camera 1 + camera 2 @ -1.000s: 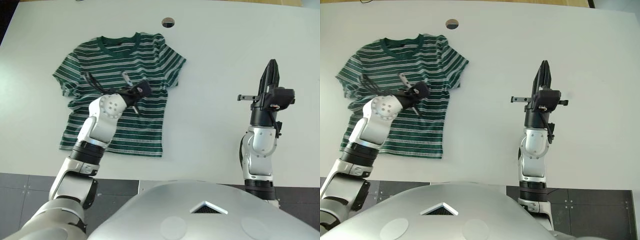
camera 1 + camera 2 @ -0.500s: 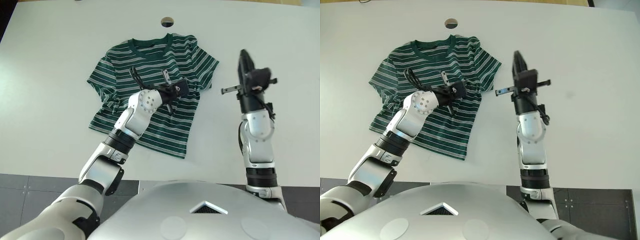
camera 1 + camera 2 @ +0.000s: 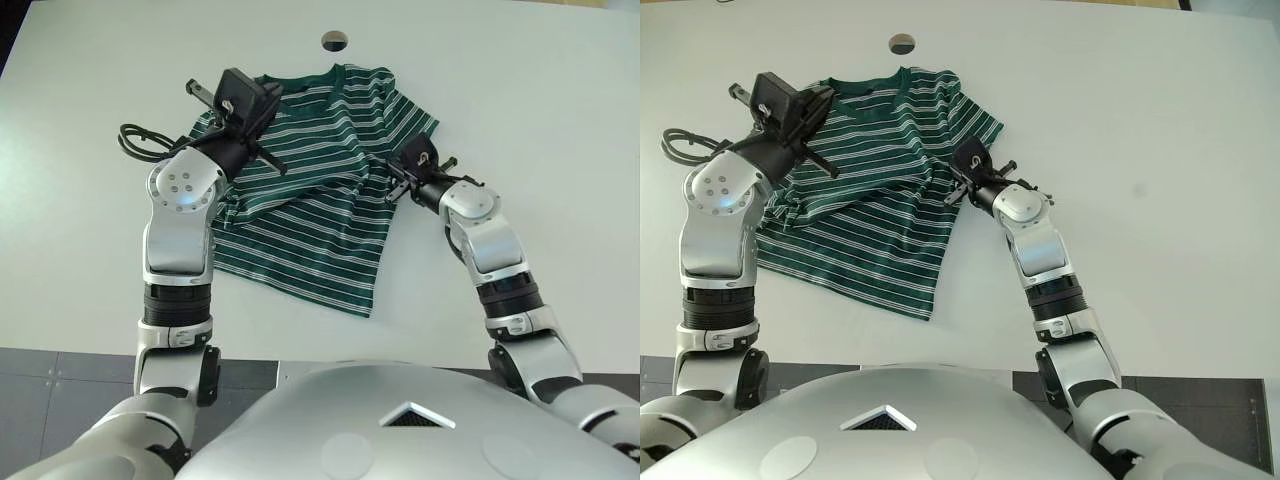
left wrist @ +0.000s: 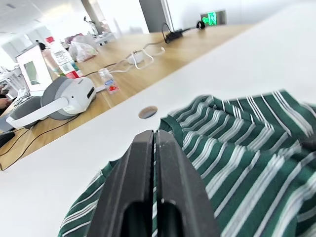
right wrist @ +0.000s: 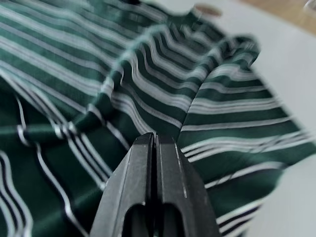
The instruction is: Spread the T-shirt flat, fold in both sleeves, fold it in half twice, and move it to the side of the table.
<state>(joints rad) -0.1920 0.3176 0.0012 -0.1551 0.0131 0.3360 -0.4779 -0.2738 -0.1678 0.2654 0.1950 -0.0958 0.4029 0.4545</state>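
Observation:
A green T-shirt with white stripes [image 3: 320, 200] lies rumpled on the white table [image 3: 520, 90], collar toward the far side and hem toward me. Folds run across its middle and along its right side. My left gripper [image 3: 273, 90] hovers just above the shirt's left shoulder near the collar [image 4: 170, 123]; its fingers [image 4: 143, 163] are shut with no cloth between them. My right gripper [image 3: 964, 158] is low at the shirt's right edge, below the right sleeve [image 3: 415, 125]. Its fingers [image 5: 170, 168] are shut, tips right at a fold of the cloth [image 5: 148, 84].
A round dark hole [image 3: 335, 40] sits in the table just beyond the collar. A black cable [image 3: 135, 145] loops off my left arm. Bare table stretches to the right and left of the shirt. A wooden desk [image 4: 118, 49] with clutter stands behind.
My left gripper rose from the shirt's middle to its left shoulder. My right gripper swung down from upright beside the shirt to its right edge. The shirt looks more wrinkled.

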